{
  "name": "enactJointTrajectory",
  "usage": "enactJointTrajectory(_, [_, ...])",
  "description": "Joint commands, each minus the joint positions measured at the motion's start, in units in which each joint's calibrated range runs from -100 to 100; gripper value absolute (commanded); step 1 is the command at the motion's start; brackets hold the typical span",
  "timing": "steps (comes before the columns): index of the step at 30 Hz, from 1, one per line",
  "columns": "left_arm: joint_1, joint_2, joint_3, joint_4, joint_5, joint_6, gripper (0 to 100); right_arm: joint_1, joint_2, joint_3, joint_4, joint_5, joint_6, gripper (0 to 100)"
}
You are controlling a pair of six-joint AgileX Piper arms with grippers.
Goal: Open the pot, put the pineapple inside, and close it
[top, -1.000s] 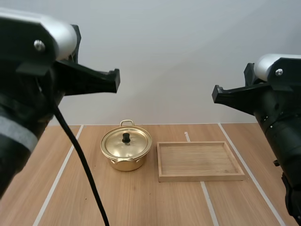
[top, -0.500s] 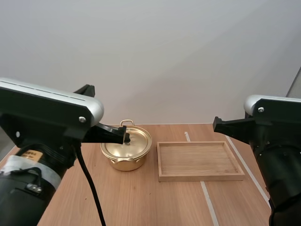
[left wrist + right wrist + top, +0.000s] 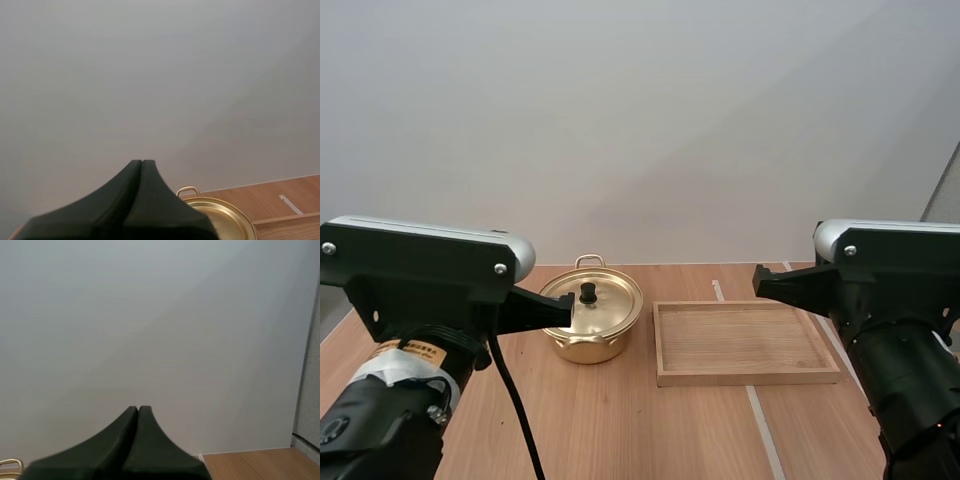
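Observation:
A golden pot (image 3: 588, 322) stands on the wooden table with its lid (image 3: 594, 300) on, a black knob (image 3: 588, 292) at the lid's middle. My left gripper (image 3: 566, 309) hangs in front of the pot's left side, shut on nothing. In the left wrist view its fingers (image 3: 142, 165) lie together as one dark wedge, with the pot (image 3: 220, 219) just beyond and below them. My right gripper (image 3: 760, 280) is held up near the tray's right end, also shut on nothing; its fingers (image 3: 138, 411) form one dark wedge against the wall.
An empty wooden tray (image 3: 745, 342) lies to the right of the pot. White tape lines (image 3: 760, 420) run along the table. The tray's edge (image 3: 290, 221) shows beside the pot in the left wrist view.
Both arms have come down and forward over the last second. The left gripper dropped but is still well above the pot's level; the right one also sank lower. The pot and tray stayed put.

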Motion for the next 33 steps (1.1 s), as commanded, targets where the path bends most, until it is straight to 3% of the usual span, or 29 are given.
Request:
enactJointTrajectory(1, [0.18, -0.3, 0.2, 1.8, 0.1, -0.7, 0, -0.3, -0.3, 0.2, 0.1, 2.9, -0.3, 0])
enactJointTrajectory(17, [0.18, -0.3, 1.9, 2.1, -1.1, -0.7, 0, -0.3, -0.3, 0.7, 0.1, 2.5, -0.3, 0])
enactJointTrajectory(33, [0.18, -3.2, 19.2, 8.5, 0.3, -0.7, 0, -0.3, -0.3, 13.7, 0.1, 2.5, -0.3, 0])
